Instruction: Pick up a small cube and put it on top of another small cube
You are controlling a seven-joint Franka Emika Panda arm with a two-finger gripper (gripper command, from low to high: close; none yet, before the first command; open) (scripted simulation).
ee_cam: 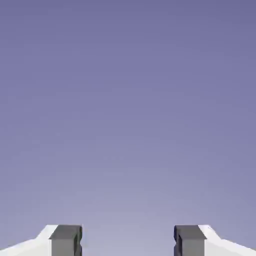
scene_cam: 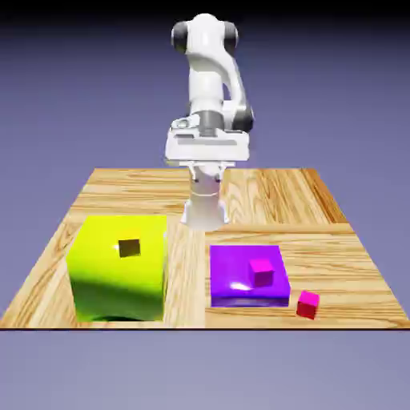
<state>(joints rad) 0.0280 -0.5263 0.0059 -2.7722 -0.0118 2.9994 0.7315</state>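
No writing or label is seen. The gripper (ee_cam: 128, 242) is held apart, empty. The red cube (scene_cam: 308, 304) and pink cube (scene_cam: 261, 271) are seen well apart from it.

Wooden counter (scene_cam: 320, 200) carries big yellow-green block (scene_cam: 120, 276) at left, purple block (scene_cam: 244, 280) right of centre, small red cube (scene_cam: 308, 303) beside it, near edge.

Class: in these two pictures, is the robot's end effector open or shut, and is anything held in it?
Open and empty: the end effector shows two grey fingertips set wide apart with only plain backdrop between them.
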